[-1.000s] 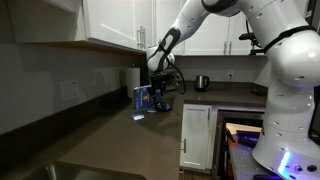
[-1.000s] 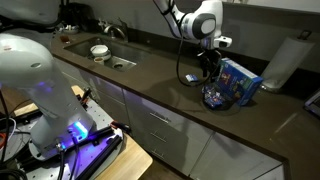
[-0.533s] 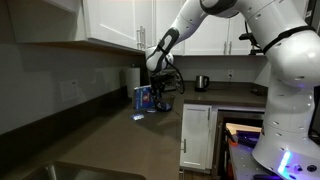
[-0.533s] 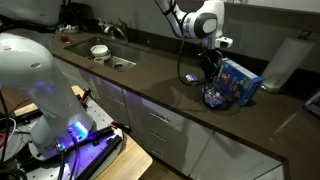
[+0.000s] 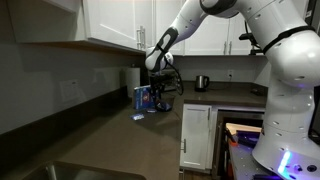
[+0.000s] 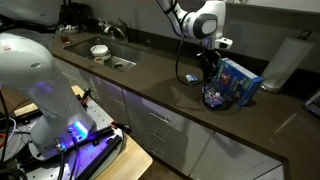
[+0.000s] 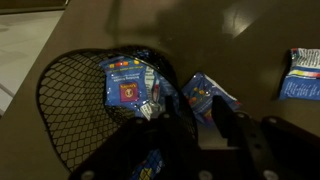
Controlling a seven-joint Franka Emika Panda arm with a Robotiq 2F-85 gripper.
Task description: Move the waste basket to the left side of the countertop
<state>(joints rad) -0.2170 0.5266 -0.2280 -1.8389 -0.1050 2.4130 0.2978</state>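
Nothing visibly moved since a second ago, waste basket (image 7: 75,100) on countertop (image 7: 215,40), jaws over its rim, grip unclear.

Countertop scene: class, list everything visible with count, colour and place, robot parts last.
countertop: one, dark grey-brown, above white cabinets.
blue box: one, blue, on countertop near wall.
waste basket: one, dark mesh, beside blue box.
packets: at least two, blue-red, inside waste basket.
kettle: one, steel, further along countertop.
paper roll: one, white, by wall.
sink: one, steel, set in countertop.
arm: one, white, reaching over countertop.
gripper: one, black, at waste basket; jaws unclear.
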